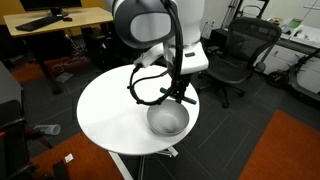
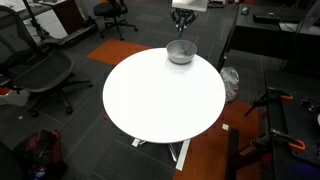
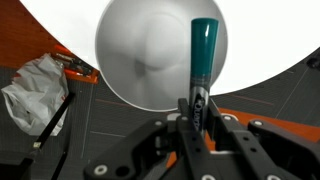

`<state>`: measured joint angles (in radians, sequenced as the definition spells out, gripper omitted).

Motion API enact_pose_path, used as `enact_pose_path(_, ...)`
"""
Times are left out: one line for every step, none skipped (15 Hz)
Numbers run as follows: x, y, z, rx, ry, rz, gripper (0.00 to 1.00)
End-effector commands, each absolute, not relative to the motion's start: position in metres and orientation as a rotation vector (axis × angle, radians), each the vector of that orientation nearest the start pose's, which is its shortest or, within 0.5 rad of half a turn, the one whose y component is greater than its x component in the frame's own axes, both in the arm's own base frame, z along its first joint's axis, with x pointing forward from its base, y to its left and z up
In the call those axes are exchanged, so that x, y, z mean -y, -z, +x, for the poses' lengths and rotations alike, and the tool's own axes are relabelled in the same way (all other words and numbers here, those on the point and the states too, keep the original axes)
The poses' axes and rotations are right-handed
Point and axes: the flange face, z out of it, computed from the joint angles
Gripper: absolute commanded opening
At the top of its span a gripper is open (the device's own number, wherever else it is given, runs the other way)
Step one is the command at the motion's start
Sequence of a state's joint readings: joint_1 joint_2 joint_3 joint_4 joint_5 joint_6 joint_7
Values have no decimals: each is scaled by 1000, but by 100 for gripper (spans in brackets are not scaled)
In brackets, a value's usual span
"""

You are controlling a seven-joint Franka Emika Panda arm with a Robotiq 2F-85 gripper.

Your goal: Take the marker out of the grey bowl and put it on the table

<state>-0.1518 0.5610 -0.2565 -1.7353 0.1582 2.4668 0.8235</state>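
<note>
Wrist view: gripper (image 3: 197,116) clamped on slim teal-capped marker (image 3: 203,48) above smooth round grey bowl (image 3: 140,50).

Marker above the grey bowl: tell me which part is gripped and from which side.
The gripper holds the marker by its dark end, from above, with the thin barrel crosswise between the fingers. In the wrist view it runs straight from its teal end over the bowl to the dark end between the fingers. The gripper looks closed there.
</note>
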Motion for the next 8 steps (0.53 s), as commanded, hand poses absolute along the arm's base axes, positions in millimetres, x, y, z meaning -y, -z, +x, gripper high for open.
enact_pose_path(227,-312,621,-1845,285,-2497,5)
enact_pose_path(220,-317,621,-1845,276,-2500,5)
enact_pose_path(213,-320,620,-1840,267,-2505,5)
enact_pose_path(206,-324,620,-1835,260,-2512,5)
enact_pose_path(198,-327,620,-1822,251,-2519,5)
enact_pose_path(190,-330,621,-1813,247,-2525,5)
enact_pose_path(182,-333,621,-1806,231,-2531,6)
enact_pose_path(174,-336,622,-1796,227,-2534,8)
